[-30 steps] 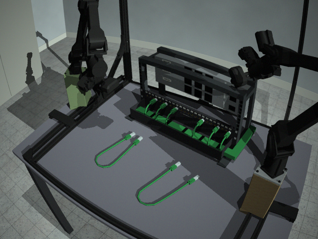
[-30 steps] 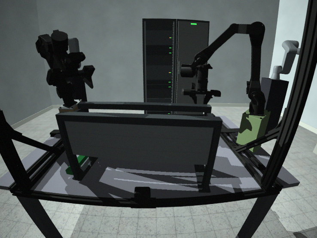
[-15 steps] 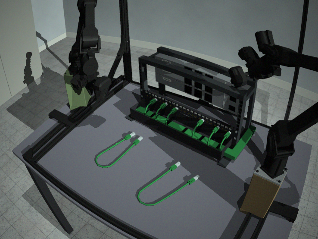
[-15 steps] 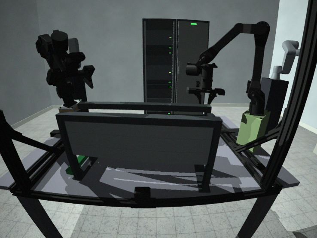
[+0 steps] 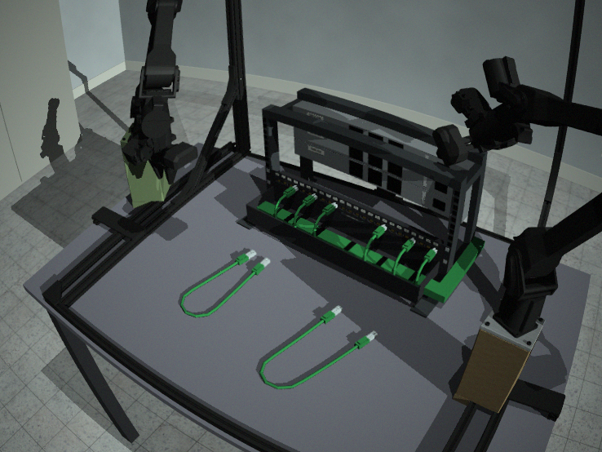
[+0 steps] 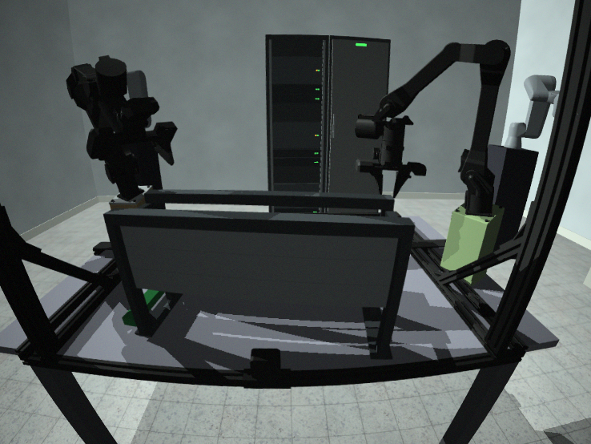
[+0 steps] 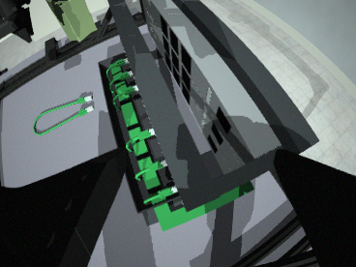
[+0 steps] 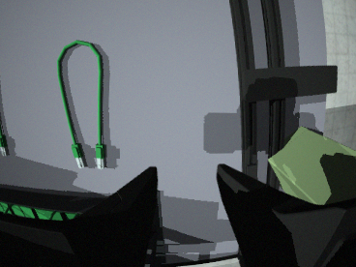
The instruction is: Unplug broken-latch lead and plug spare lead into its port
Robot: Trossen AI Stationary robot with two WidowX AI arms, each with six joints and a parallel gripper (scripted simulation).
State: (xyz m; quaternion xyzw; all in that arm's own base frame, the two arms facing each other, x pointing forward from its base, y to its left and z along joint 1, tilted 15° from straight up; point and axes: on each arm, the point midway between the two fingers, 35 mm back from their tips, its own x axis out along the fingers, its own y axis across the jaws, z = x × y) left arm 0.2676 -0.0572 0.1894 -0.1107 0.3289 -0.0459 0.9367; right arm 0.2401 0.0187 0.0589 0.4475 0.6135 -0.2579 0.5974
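Six green leads stand in a row at the patch panel [image 5: 353,206], three left and three right in the top view, among them this lead [image 5: 378,231] [image 7: 145,133]. Their plugs appear to be at the ports; the broken latch cannot be told. One spare lead [image 5: 241,259] [image 7: 83,100] [image 8: 100,149] lies in a U on the table; the other spare [image 5: 330,316] [image 8: 3,141] lies beside it. My left gripper [image 7: 201,156] is open and empty above the rack's green-footed end. My right gripper [image 8: 187,172] [image 6: 387,195] is partly open and empty, high above the table beside the rack's other end.
The rack [image 5: 369,140] [image 6: 257,222] stands slightly turned at the back of the table [image 5: 194,370], with a dark trough [image 5: 335,261] along its front. Frame posts and rails stand around the table. The green pedestal [image 5: 147,187] [image 8: 310,169] bears the right arm, the tan pedestal [image 5: 493,367] the left.
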